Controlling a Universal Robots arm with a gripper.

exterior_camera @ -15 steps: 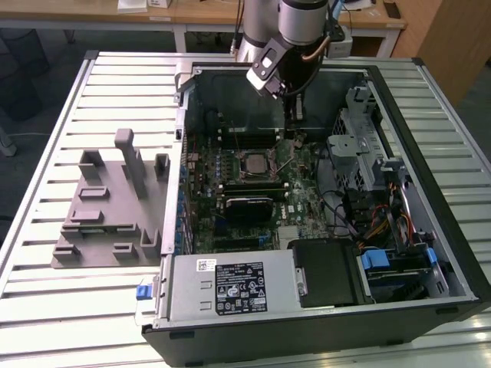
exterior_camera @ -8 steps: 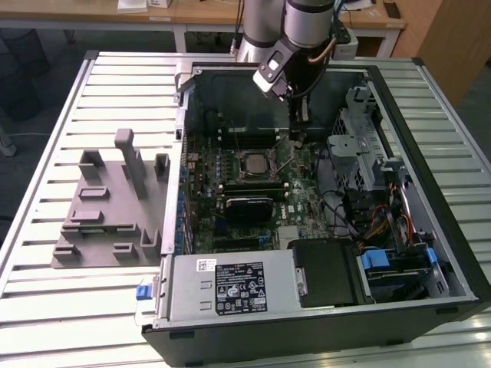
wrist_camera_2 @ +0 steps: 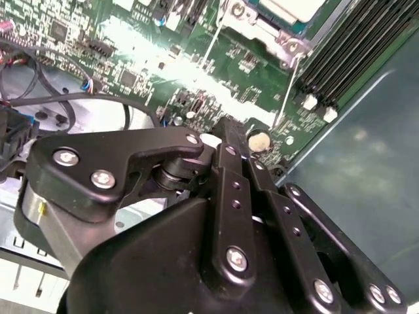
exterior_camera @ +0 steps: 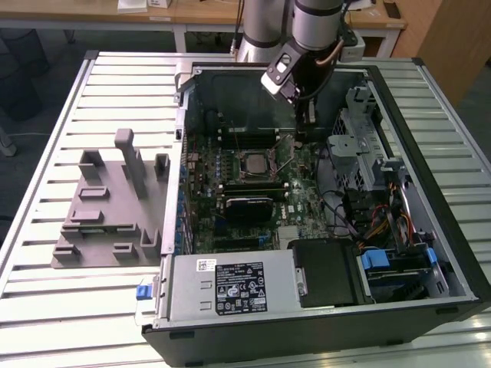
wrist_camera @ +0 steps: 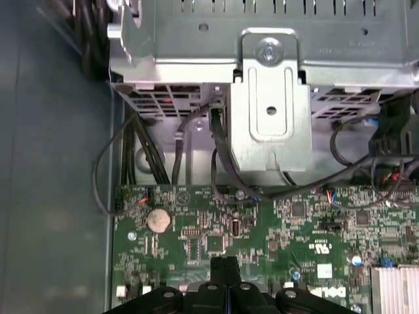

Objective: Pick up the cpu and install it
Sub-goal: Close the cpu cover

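The cpu (exterior_camera: 252, 163) looks like a small silvery-grey square lying flat inside the metal-framed socket on the green motherboard (exterior_camera: 291, 201). Its pale top (wrist_camera_2: 296, 5) shows in the second wrist view, with a thin socket lever (wrist_camera_2: 288, 85) beside it. My gripper (exterior_camera: 310, 126) hangs inside the open computer case (exterior_camera: 322, 322), a little to the exterior view's right of the socket and farther back. It holds nothing. In the first wrist view its two black fingertips (wrist_camera: 226, 263) are pressed together over the board near a coin battery (wrist_camera: 158, 220).
A grey plastic tray (exterior_camera: 107, 222) with upright pegs stands on the slatted table (exterior_camera: 46, 307), at the exterior view's left of the case. Black cables (wrist_camera: 216, 157) and a metal drive cage (wrist_camera: 268, 98) lie close beside the gripper. A power supply box (exterior_camera: 230, 287) fills the case's front.
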